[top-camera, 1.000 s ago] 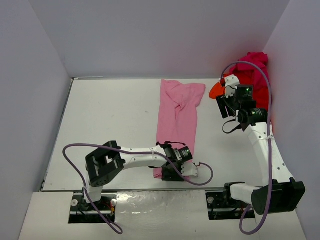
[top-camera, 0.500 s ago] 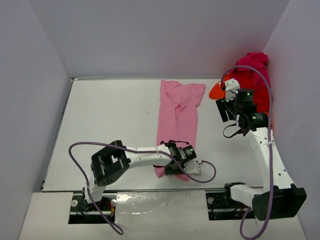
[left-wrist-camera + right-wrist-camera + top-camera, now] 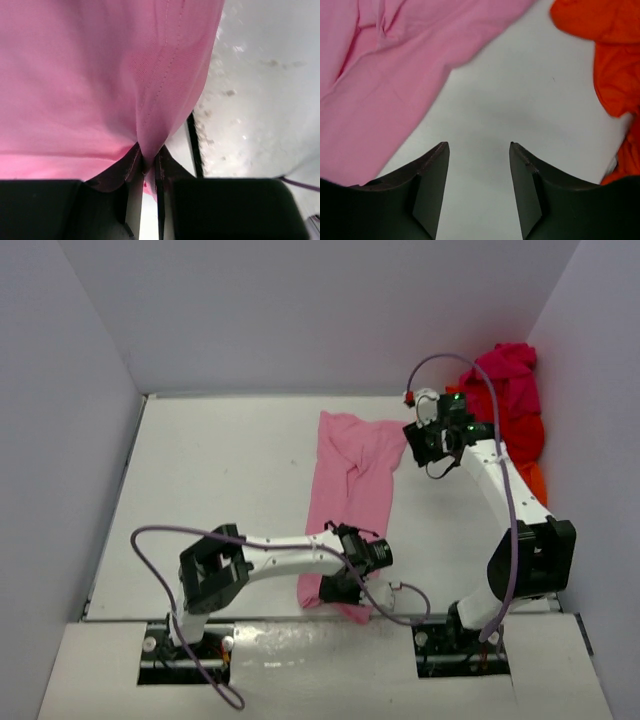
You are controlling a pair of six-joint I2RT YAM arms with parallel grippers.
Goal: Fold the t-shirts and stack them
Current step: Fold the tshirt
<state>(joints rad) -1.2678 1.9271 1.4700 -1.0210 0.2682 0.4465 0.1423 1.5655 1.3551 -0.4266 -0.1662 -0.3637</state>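
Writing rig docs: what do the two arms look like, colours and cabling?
The left arm and right arm match: white links, black joint housings, black jaws. A purple cable loops loosely along each. A small green light glows near the right wrist.

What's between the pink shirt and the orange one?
Between the pink shirt and orange shirt there is only bare table, shown in the right wrist view; the right end effector hangs open above it.
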